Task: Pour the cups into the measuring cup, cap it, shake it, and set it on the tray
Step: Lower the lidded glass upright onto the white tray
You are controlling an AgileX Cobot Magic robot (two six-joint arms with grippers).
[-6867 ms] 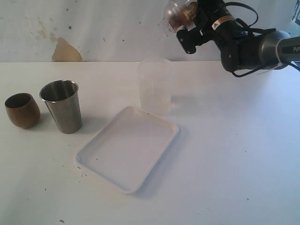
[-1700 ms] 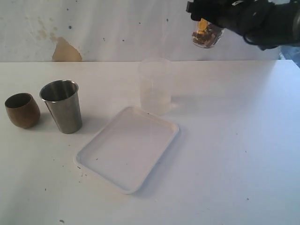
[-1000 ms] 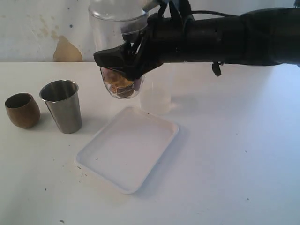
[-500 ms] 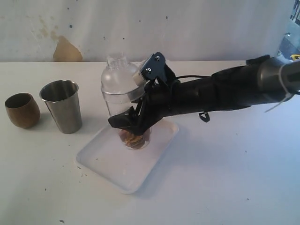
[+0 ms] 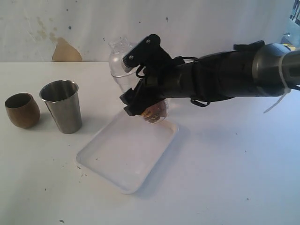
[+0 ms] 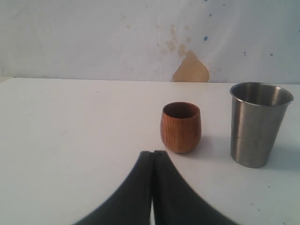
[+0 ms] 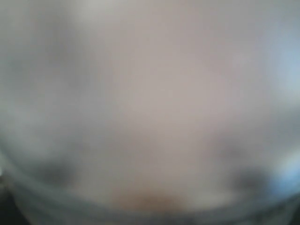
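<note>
Two cups stand at the left of the exterior view, upright on the white table (image 5: pixel 243 178). They are the brown wooden cup (image 5: pixel 22 110) and, just beside it, the steel tumbler (image 5: pixel 62 105), and neither is touched by an arm. The white tray (image 5: pixel 110 164) lies near the tumbler, toward the middle of the table. The black right arm (image 5: pixel 220 77) reaches in from the right and across the middle. The right gripper (image 5: pixel 137 99) is clamped around the body of the clear measuring cup (image 5: pixel 123 80). The cup is tilted, with its domed cap (image 5: pixel 118 54) seated on the rim and leaning up and to the left. Its base holds brown pieces (image 5: pixel 156 112) and shows at the tray's far corner. The base hangs in the air, clear of the tray. In the left wrist view, the left gripper (image 6: pixel 151 155) has its two dark fingers pressed together with nothing between them, well above the bare table. The wooden cup (image 6: pixel 181 127) stands near, ahead of the fingertips. The steel tumbler (image 6: pixel 257 124) stands beside the wooden cup but apart from it. Behind them is a pale wall (image 6: pixel 70 37) with a tan stain (image 6: pixel 191 69). The right wrist view is wholly blurred, a pale, milky surface filling it with a faint brownish smudge (image 7: pixel 145 199) at one edge. The fingers cannot be made out there.
</note>
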